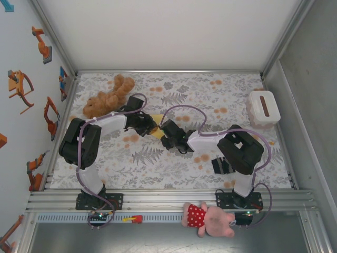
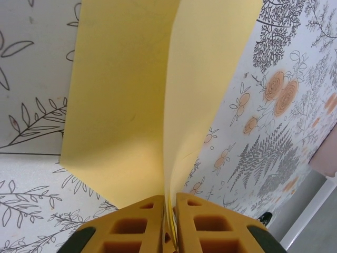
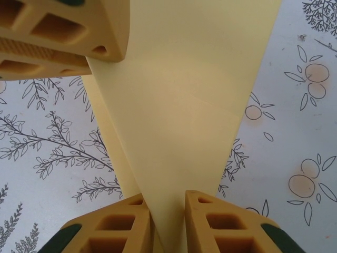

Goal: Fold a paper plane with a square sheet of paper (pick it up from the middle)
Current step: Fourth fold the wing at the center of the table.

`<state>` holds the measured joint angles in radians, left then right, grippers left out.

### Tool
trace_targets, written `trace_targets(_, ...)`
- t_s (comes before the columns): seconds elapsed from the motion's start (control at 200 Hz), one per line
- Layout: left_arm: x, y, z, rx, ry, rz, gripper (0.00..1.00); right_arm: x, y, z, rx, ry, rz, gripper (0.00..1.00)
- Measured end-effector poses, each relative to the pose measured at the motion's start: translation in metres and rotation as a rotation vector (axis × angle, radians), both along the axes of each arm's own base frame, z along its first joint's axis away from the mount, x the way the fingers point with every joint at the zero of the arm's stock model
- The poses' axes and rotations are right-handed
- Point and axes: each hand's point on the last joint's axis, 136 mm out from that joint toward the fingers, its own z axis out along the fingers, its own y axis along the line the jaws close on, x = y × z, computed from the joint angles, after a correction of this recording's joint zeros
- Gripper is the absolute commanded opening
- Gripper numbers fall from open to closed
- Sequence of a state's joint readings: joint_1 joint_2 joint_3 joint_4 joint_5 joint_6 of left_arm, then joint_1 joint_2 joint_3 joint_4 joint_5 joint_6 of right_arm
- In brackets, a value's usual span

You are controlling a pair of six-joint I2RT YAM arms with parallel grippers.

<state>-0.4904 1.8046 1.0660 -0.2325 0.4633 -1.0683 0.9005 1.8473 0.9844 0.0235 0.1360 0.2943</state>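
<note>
The square sheet of paper (image 1: 156,132) is pale yellow and hangs above the middle of the table, folded along a centre crease into a tapering, dart-like shape. My left gripper (image 1: 152,128) meets it from the left and my right gripper (image 1: 164,133) from the right. In the left wrist view two layers of the paper (image 2: 121,105) run into a thin slit between the orange jaws of the left gripper (image 2: 169,211), shut on it. In the right wrist view the paper (image 3: 184,105) narrows into the right gripper (image 3: 168,213), whose jaws press both sides. The left gripper's fingers (image 3: 63,26) show at the top left.
A brown teddy (image 1: 108,97) lies at the back left beside the left arm. A white box with a brown slot (image 1: 263,108) stands at the back right. A dark striped sock (image 1: 221,165) lies under the right arm. A pink doll in a red dress (image 1: 208,219) rests on the front rail.
</note>
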Motion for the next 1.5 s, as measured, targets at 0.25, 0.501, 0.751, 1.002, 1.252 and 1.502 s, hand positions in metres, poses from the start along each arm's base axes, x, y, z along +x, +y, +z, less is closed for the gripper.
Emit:
trace_targets(0.25,-0.002,0.003,-0.002,0.016,0.013,0.002,0.13,0.000,0.000,0.000,0.000,0.000,0.000,0.20)
trace_targets(0.501,0.003,0.002,0.004,0.023,-0.001,0.002,0.09,0.000,0.000,0.000,-0.007,-0.006,0.012,0.20)
trace_targets(0.751,0.008,-0.001,0.009,0.019,-0.012,-0.004,0.07,-0.001,0.000,0.000,-0.014,-0.010,0.029,0.26)
trace_targets(1.002,0.006,0.000,0.004,0.028,0.004,-0.005,0.07,0.001,0.004,0.004,0.002,-0.007,0.024,0.26)
trace_targets(1.252,0.006,0.000,0.003,0.029,0.006,-0.005,0.07,0.003,0.005,0.007,0.010,-0.007,0.004,0.23)
trace_targets(1.502,0.006,0.000,0.003,0.030,0.009,-0.005,0.07,0.005,0.002,0.006,-0.004,-0.016,-0.008,0.24)
